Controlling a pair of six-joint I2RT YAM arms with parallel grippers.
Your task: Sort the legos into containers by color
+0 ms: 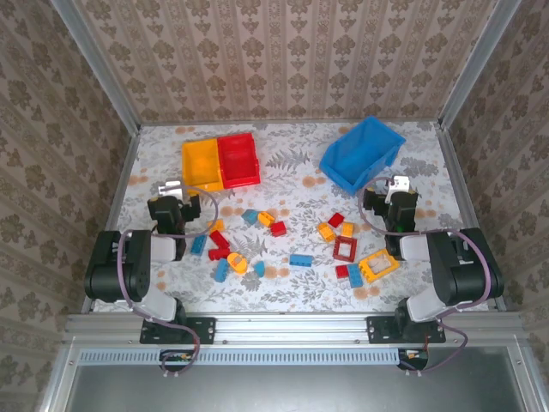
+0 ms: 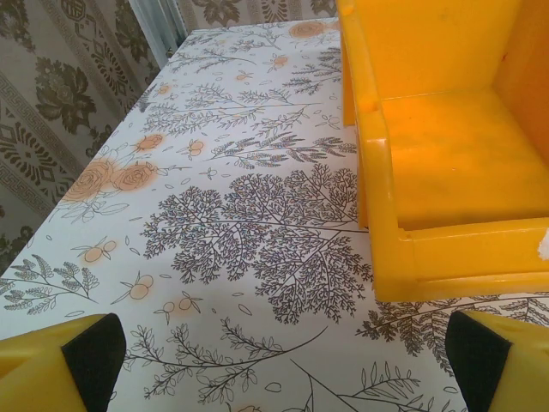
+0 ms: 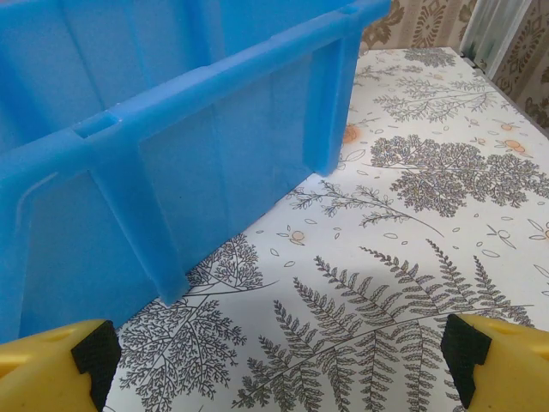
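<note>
Floral-print table point(image 1: 296, 184), patterned wallpaper point(image 1: 283, 60) on three sides, a metal rail point(image 1: 292, 326) along the near edge. From above, the blue bin point(image 1: 360, 153) sits far right, turned at an angle. Well to its left, across open tabletop, the red bin point(image 1: 238, 159) and yellow bin point(image 1: 202, 163) stand touching. The legos point(image 1: 300, 259) lie scattered on the arms' side of the blue bin. The right gripper point(image 1: 396, 184) hangs just on that bin's near side, jaws spread wide with nothing between them. Its wrist camera catches the ribbed outer wall up close, with bare table running right to the wall. The left gripper point(image 1: 169, 186), far left of the blue bin, is likewise spread and empty, and its wrist view looks into the yellow bin's floor.
</note>
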